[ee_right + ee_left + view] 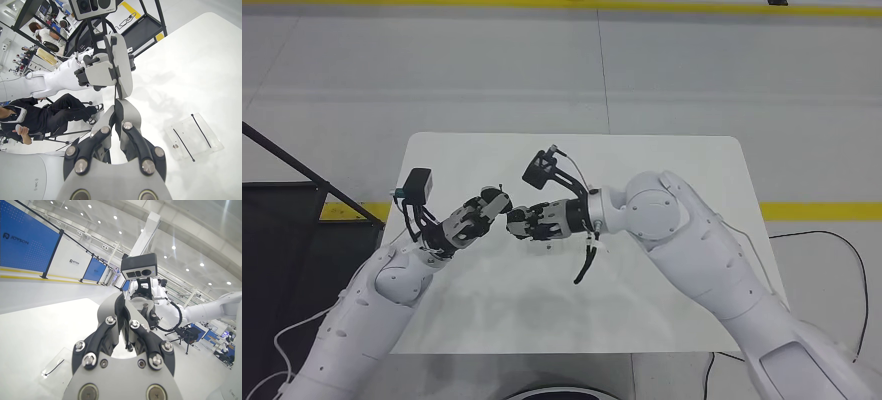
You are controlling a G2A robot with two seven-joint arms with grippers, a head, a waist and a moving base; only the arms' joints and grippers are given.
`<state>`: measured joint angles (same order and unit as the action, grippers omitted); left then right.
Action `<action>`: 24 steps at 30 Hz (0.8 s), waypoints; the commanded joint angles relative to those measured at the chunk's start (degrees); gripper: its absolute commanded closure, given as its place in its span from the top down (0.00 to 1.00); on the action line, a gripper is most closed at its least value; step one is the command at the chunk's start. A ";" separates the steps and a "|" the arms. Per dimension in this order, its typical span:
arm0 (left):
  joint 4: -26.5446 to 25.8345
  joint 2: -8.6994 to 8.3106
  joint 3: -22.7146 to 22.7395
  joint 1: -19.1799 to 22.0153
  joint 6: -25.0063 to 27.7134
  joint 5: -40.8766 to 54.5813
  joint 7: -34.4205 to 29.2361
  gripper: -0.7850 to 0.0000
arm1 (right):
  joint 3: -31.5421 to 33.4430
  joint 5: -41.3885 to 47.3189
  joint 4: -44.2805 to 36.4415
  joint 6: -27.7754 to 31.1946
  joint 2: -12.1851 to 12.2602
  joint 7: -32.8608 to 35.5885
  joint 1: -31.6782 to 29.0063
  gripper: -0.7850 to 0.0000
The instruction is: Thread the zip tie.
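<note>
1. Slippage is the main risk. The zip tie (115,92) is held above the table (189,66) as a short black strand stretched between the two grippers, which meet tip to tip. The jaws of the right gripper (117,103) are pressed together on one end, and those of the left gripper (122,306) are pressed together on the other. So thin and smooth a strap could be pulled out of either grip if the arms are drawn apart.
2. Misalignment would be hard to correct. The head sticks out past the fingers of the left gripper, and the right gripper holds the tail end.
3. Buckling could be caused if the grippers are pushed closer, since the free span is short and the strap may bow sideways rather than feed.
4. Collision of the fingertips is possible, as almost no gap separates them.
5. Dropping the tie would force a regrasp from the flat table. Two spare ties (184,144) lie in a clear tray (219,146) off to one side.
</note>
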<state>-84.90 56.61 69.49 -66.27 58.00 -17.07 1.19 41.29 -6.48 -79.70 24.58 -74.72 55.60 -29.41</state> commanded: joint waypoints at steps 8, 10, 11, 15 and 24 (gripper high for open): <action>-0.02 0.25 0.02 -0.01 0.00 1.18 -0.98 0.00 | 0.18 -0.12 0.35 0.44 -0.22 0.56 0.00 0.00; -0.07 0.27 0.04 0.03 0.00 1.43 -1.38 0.00 | 0.32 -0.23 0.11 0.52 -0.19 0.82 -0.10 0.00; -0.07 0.28 0.07 0.05 0.00 1.56 -1.53 0.01 | 0.37 -0.35 0.01 0.53 -0.18 0.94 -0.17 0.00; -0.14 0.32 0.18 0.07 0.00 1.92 -2.11 0.09 | 0.61 -0.70 -0.49 0.19 -0.15 1.33 -0.39 0.00; -0.13 0.56 0.48 -0.02 0.00 1.97 -2.27 0.20 | 1.14 -1.24 -1.14 0.04 -0.06 1.85 -0.96 0.00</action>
<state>-85.04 57.13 69.97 -66.32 58.00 -15.08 -1.04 42.39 -7.68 -80.81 24.63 -74.79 57.39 -30.32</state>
